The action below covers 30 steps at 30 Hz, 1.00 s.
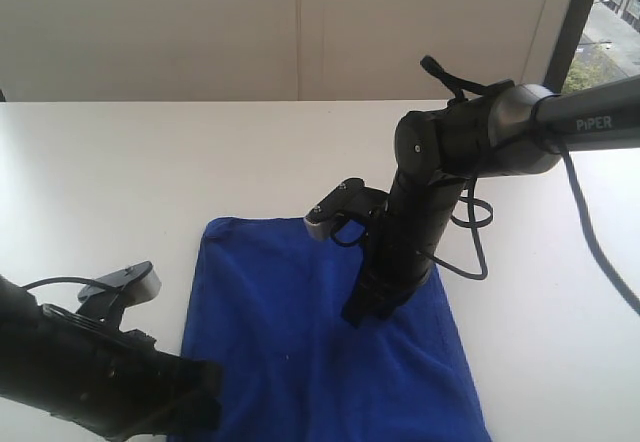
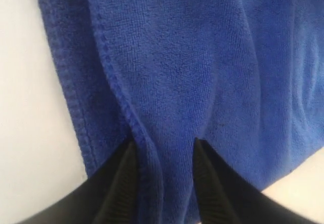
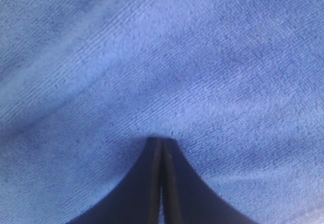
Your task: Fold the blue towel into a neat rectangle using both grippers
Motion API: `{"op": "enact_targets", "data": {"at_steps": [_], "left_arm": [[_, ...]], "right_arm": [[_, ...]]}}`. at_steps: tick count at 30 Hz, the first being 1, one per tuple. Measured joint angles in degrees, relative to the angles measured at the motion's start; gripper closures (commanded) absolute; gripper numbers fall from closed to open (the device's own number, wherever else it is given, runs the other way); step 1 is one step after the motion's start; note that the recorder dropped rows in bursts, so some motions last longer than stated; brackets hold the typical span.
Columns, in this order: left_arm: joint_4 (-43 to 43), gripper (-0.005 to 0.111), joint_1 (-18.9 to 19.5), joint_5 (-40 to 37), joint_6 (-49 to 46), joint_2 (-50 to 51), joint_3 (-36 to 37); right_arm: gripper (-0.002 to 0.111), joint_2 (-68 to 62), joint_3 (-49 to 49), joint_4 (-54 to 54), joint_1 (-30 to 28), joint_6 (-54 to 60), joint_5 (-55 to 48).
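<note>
Right, your blue towel (image 1: 290,332) lies spread on the white table (image 1: 120,182). Your left gripper (image 2: 164,150) is partly open, astride a raised ridge of hem (image 2: 107,64) at the towel's left edge, with no firm pinch showing. Your right gripper (image 3: 162,142) is pressed together, tips down on the cloth mid-towel. Watch it: if the left closes on too little hem, the edge may slip out. Lift against that right pin and the cloth could bunch, leaving a crooked fold.
</note>
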<state>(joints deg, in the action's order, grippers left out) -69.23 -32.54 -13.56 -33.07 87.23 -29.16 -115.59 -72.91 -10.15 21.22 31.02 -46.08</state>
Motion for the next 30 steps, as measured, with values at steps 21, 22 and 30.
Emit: {"op": "enact_targets", "data": {"at_steps": [21,22,30], "left_arm": [[0.18,0.064,0.0,2.5,-0.47,1.8,-1.69],[0.07,0.064,0.0,2.38,-0.62,1.8,-2.04],[-0.22,0.064,0.0,1.42,-1.45,3.74,-2.92]], "right_arm": [[0.108,0.0,0.0,0.0,0.0,0.0,0.0],[0.108,0.0,0.0,0.0,0.0,0.0,0.0],[0.108,0.0,0.0,0.0,0.0,0.0,0.0]]}}
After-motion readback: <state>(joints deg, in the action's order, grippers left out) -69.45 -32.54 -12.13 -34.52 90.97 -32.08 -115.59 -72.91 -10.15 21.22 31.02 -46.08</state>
